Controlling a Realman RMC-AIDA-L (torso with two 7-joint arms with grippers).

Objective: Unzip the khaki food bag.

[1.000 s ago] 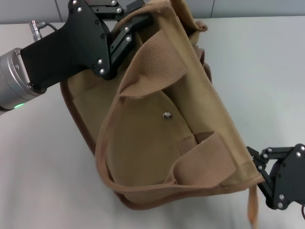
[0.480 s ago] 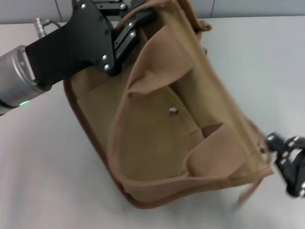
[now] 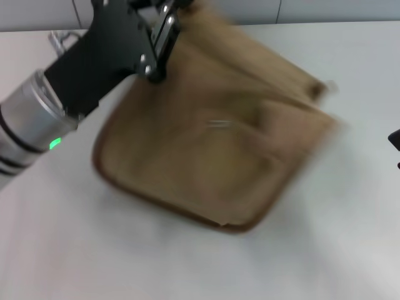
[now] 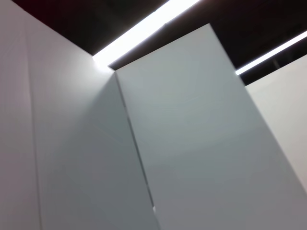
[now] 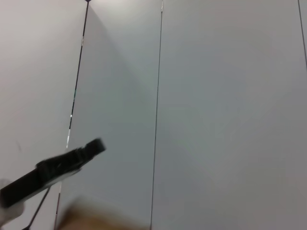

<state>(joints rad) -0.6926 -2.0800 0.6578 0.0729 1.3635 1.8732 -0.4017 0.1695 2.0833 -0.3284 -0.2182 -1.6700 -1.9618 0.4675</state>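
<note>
The khaki food bag hangs blurred over the middle of the white table, its brown-edged base toward the front. Its handles, snap and zipper pull cannot be made out. My left gripper is at the bag's far left corner and looks shut on the bag's top edge. Only a black sliver of my right gripper shows at the right edge of the head view, apart from the bag. A tan blur of the bag shows in the right wrist view below a black arm part.
The left arm's silver forearm with a green light crosses the table's left side. Grey wall panels fill the left wrist view and also most of the right wrist view.
The right gripper has let go of the bag's near right corner and pulled away to the right. The bag has swung, still held by the left gripper.
</note>
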